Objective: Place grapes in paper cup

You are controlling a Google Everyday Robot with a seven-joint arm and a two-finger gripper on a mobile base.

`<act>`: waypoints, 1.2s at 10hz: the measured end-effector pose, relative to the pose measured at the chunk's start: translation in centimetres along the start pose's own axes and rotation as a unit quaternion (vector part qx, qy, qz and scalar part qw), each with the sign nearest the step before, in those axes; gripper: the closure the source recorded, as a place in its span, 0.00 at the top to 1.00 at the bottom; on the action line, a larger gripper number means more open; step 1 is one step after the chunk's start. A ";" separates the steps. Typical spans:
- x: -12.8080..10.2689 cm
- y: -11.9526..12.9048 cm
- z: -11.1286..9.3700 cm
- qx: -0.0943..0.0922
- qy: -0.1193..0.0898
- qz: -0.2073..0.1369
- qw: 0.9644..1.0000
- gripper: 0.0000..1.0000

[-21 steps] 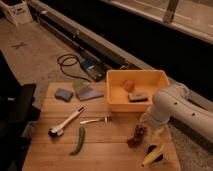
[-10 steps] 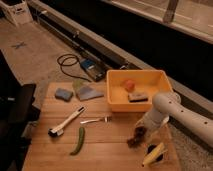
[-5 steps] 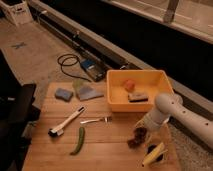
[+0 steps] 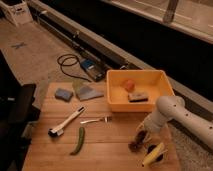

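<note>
The grapes, a small dark lumpy bunch, lie on the wooden table near its front right. My gripper comes down from the white arm at the right and sits right at the top of the bunch, touching it or just above it. The paper cup is not clearly in view. A pale shape by the wrist cannot be told apart from the arm.
A yellow tub at the back right holds a small orange fruit and a grey block. Corn in a black holder stands right of the grapes. A green pepper, brush, fork, blue sponge and grey cloth lie to the left.
The arm has shifted a little and the gripper has come down closer onto the grapes. The grapes have shifted slightly toward the front; the other things have stayed in place.
</note>
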 end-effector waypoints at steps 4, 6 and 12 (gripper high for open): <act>-1.8 -0.7 -4.3 0.027 0.057 -0.017 0.998 0.00; -3.3 -1.7 -7.9 0.046 0.093 -0.032 0.994 0.00; -3.7 -4.7 -21.1 0.161 0.214 0.021 0.963 0.00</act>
